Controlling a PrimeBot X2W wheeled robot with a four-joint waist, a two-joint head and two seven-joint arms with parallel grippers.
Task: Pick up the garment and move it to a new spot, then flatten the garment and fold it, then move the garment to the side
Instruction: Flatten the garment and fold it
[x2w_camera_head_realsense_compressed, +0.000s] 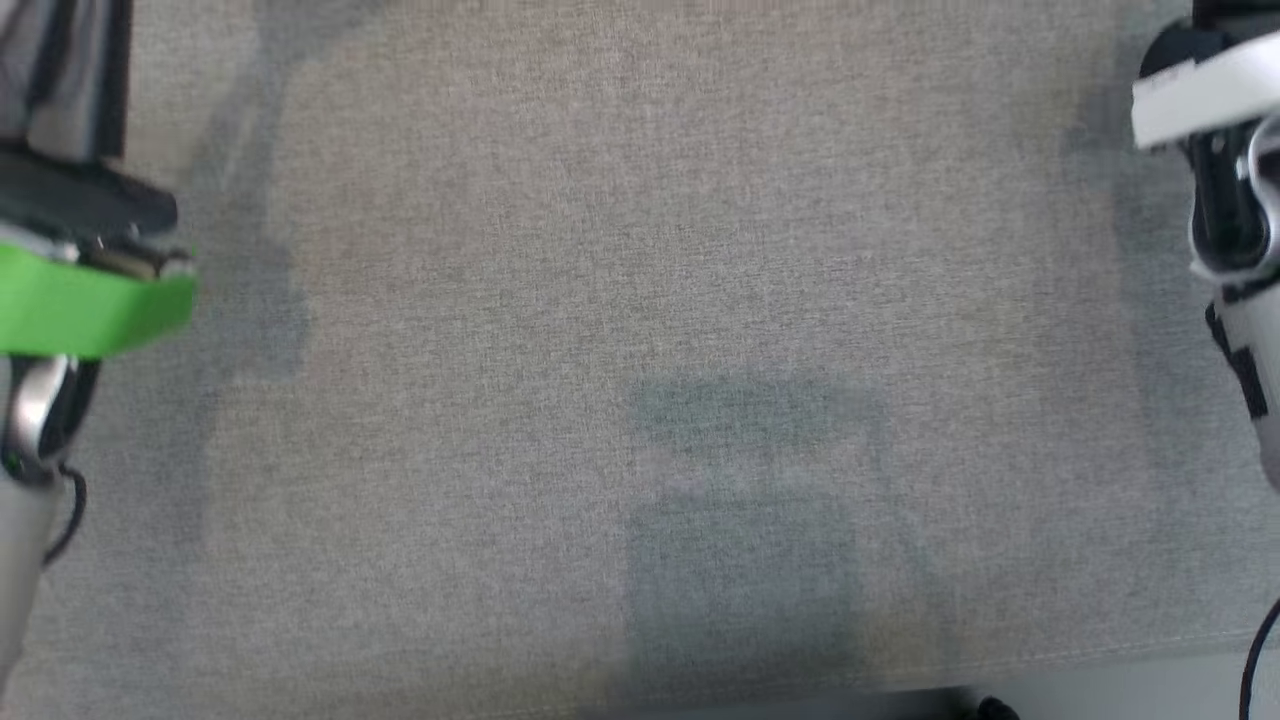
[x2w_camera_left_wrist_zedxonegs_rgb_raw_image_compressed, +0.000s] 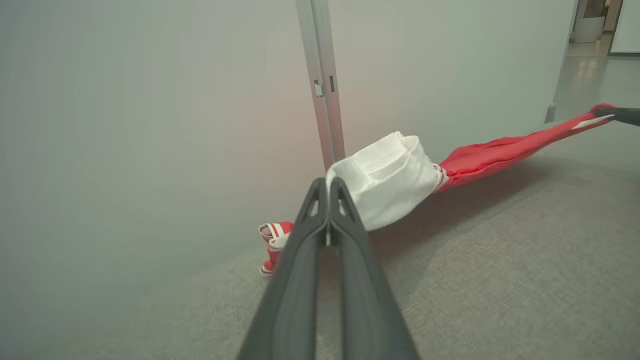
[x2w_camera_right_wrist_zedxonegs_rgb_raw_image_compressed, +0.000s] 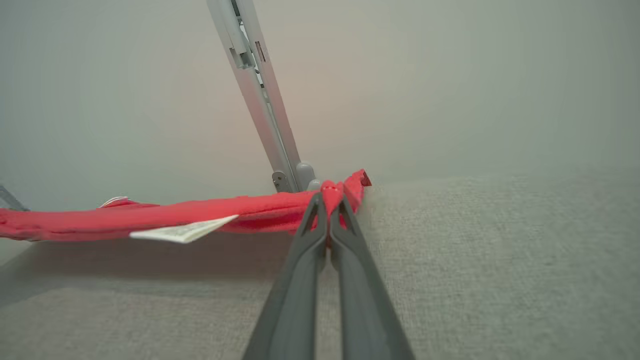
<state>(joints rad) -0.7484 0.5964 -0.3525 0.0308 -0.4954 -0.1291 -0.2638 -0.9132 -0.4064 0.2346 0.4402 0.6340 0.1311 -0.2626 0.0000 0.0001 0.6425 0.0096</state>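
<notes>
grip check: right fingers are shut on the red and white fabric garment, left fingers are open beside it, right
No: the left fingers are also shut, clamped on the white end of the red and white fabric garment, per the left wrist view. The right fingers are shut on it.

The garment (x2w_camera_left_wrist_zedxonegs_rgb_raw_image_compressed: 495, 152) hangs strung between the fingertips of the left gripper (x2w_camera_left_wrist_zedxonegs_rgb_raw_image_compressed: 328, 187) and right gripper (x2w_camera_right_wrist_zedxonegs_rgb_raw_image_compressed: 330, 197), above the cloth-covered table (x2w_camera_left_wrist_zedxonegs_rgb_raw_image_compressed: 500, 280); a cuff (x2w_camera_left_wrist_zedxonegs_rgb_raw_image_compressed: 274, 235) hangs low just left of the left fingers, an upright post (x2w_camera_left_wrist_zedxonegs_rgb_raw_image_compressed: 322, 75) beyond them.
</notes>
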